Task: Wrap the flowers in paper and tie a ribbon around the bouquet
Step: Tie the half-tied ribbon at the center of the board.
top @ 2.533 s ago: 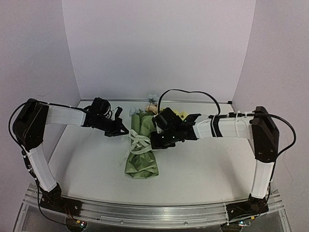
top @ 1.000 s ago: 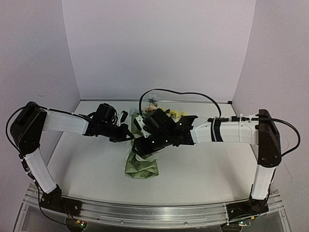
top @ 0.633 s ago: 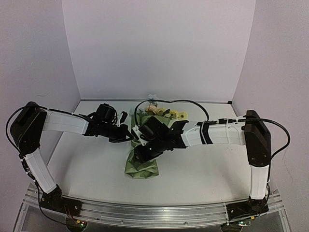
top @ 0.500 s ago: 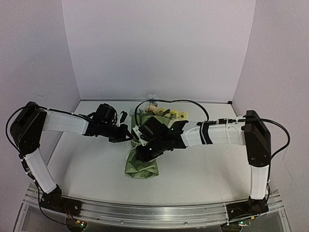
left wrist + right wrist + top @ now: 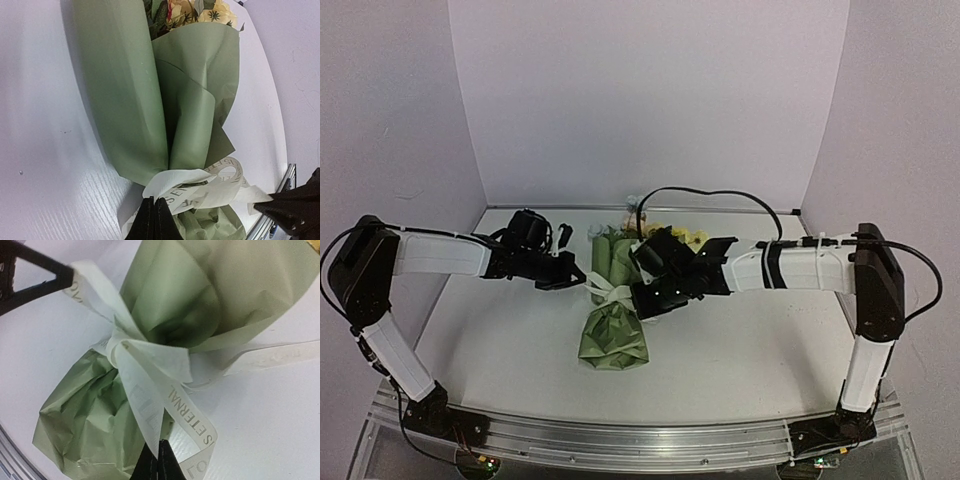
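The bouquet [image 5: 612, 318] lies at mid-table, its olive-green paper [image 5: 125, 100] pinched at the neck, crumpled end toward the arms. The flowers [image 5: 692, 238] peek out at the far end, and yellow blooms [image 5: 210, 12] show in the left wrist view. The cream ribbon [image 5: 607, 295] circles the neck. My left gripper [image 5: 582, 280] sits just left of the neck, shut on a ribbon strand [image 5: 172, 182], seen at my left gripper [image 5: 153, 201]. Just right of the neck, my right gripper [image 5: 638, 300] is shut on a lettered ribbon strand [image 5: 145, 410], seen at my right gripper [image 5: 158, 444].
The white table [image 5: 750, 350] is boxed by pale walls at the back and both sides. Both forearms reach inward over it toward the bouquet. A black cable [image 5: 720, 195] arcs above the right arm. The other arm's fingers [image 5: 30, 275] appear at the right wrist view's top left.
My right gripper has shut on a ribbon strand and drawn back to the right. The left gripper has shifted slightly left, and the ribbon now sits tighter around the neck.
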Motion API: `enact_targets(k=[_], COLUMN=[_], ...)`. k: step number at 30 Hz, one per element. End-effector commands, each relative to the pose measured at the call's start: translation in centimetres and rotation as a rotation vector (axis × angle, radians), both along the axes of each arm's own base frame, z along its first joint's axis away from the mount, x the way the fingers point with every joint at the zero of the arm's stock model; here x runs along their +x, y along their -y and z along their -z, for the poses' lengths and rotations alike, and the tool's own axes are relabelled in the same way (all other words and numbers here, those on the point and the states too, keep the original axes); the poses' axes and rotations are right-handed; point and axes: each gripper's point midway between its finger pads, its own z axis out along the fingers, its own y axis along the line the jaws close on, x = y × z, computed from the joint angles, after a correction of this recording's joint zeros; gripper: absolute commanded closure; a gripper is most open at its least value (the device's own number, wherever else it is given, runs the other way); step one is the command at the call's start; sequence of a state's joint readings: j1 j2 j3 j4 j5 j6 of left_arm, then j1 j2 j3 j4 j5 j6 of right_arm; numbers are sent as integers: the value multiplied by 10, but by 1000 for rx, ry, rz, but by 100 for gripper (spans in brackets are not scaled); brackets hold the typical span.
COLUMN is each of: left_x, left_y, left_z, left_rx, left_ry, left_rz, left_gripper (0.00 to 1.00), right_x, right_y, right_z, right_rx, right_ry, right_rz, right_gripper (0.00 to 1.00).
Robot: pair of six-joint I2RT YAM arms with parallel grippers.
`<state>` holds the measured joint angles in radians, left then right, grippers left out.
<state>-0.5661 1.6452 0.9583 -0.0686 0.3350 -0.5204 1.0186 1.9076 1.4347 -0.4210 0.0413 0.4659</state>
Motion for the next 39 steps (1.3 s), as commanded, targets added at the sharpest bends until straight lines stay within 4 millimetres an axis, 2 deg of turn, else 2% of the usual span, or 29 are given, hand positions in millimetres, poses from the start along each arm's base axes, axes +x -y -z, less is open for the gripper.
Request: enact_targets(k=[1, 7, 14, 26, 32, 39], left_x=[2, 1, -2, -5, -5, -2], left_y=[-9, -15, -27, -50, -56, -63], left_z=[-12, -13, -5, 6, 11, 13], left_rx=[4, 4, 36, 101, 120, 134], left_ry=[47, 46, 23, -11, -31, -41], left_rz=[-9, -27, -73, -136, -150, -172], left_gripper=[100, 100, 100, 100, 100, 100], right_x=[12, 9, 14, 19, 37, 41], right_y=[27, 47, 63, 43, 55, 61], right_z=[-15, 1, 14, -22, 5, 35], right_rx=[-17, -71, -93, -22, 37, 75], right_ry=[38, 22, -6, -1, -178, -335], right_rz=[95, 133, 173, 106, 192, 257], right_gripper=[100, 100, 100, 100, 100, 100])
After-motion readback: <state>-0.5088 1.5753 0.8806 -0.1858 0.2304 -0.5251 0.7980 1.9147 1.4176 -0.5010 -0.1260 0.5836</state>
